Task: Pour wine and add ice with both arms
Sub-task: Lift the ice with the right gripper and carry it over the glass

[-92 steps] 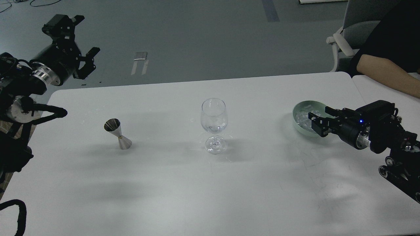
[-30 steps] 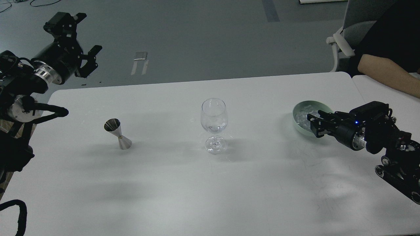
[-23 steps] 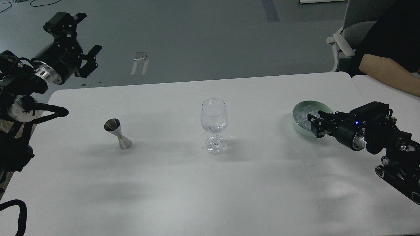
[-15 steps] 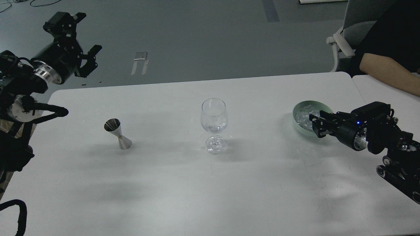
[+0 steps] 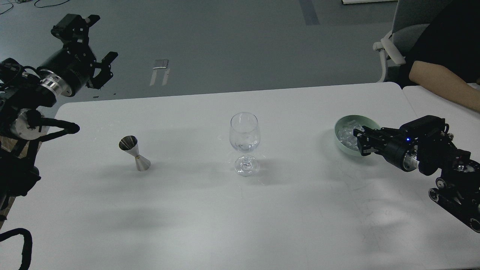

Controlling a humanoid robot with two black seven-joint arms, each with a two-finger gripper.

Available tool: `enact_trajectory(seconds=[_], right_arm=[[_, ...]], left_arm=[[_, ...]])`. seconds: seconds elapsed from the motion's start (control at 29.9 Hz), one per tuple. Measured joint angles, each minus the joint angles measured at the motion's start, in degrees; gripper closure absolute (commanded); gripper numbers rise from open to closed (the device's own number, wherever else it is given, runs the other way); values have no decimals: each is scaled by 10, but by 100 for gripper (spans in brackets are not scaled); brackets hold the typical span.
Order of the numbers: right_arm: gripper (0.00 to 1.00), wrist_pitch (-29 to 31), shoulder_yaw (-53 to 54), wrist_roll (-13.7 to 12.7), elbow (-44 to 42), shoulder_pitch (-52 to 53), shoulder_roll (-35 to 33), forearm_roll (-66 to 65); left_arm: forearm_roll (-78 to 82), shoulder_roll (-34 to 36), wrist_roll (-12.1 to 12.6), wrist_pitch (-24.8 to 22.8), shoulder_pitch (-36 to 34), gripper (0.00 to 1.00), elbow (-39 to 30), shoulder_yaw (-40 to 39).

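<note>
A clear stemmed wine glass [image 5: 244, 142] stands upright at the middle of the white table [image 5: 225, 217]. A steel jigger [image 5: 135, 153] stands to its left. A pale green bowl [image 5: 339, 144] at the right holds a heap of clear ice [image 5: 344, 135]. My right gripper [image 5: 359, 140] reaches over the bowl's near right rim, its fingertips down among the ice. The fingers are a little apart, and I cannot tell whether a cube is between them. My left gripper [image 5: 100, 38] is open and empty, held high beyond the table's far left corner.
A person's bare forearm [image 5: 442, 84] rests on a second table [image 5: 438, 108] at the far right, close behind my right arm. A grey chair [image 5: 397, 41] stands behind it. Grey floor lies beyond the table's far edge.
Since three seconds ago my right gripper's fingers have drawn closer together over the ice. In the last second it has risen slightly. The left arm has barely moved.
</note>
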Motion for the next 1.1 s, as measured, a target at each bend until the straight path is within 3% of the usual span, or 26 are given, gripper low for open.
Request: enact_trajectory(seconds=[0.27,0.64,0.9,1.1], right_arm=[[91,10,1,0,67,34,-57,7],[91,64,1,0,257,95,-153,64],[91,120,0,-6,330,151,-144,57],[91,153,-2,-18,348,179,-82,23]], left_arm=[[0,0,0,0,-1,2,0,0],[0,0,0,0,-1,2,0,1],[1,0,2,0,-1,2,-1,1],[1,0,3,0,-3,2,-1,1]])
